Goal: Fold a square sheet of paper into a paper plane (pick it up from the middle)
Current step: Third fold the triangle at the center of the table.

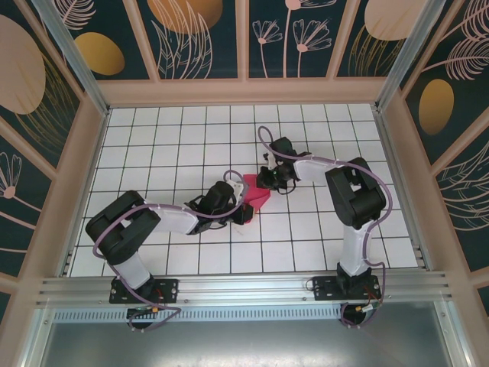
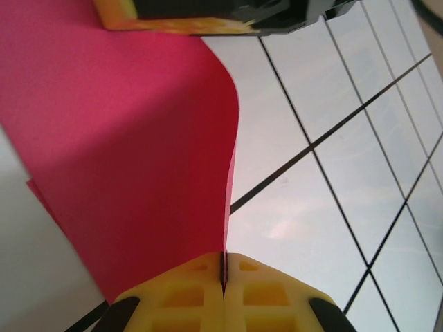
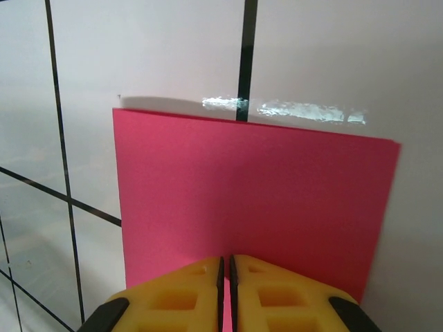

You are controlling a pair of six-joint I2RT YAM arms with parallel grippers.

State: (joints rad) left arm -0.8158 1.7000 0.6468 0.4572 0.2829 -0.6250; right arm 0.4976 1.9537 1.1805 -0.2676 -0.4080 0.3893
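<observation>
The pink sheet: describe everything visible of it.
The sheet is thin, plain magenta-pink paper with no marks. It is bent, not flat: in the left wrist view it curves away from the pinch. The left tool is shut on one edge and the right tool is on top of the sheet. It is near the middle of the white tiled table, between the two tools.
</observation>
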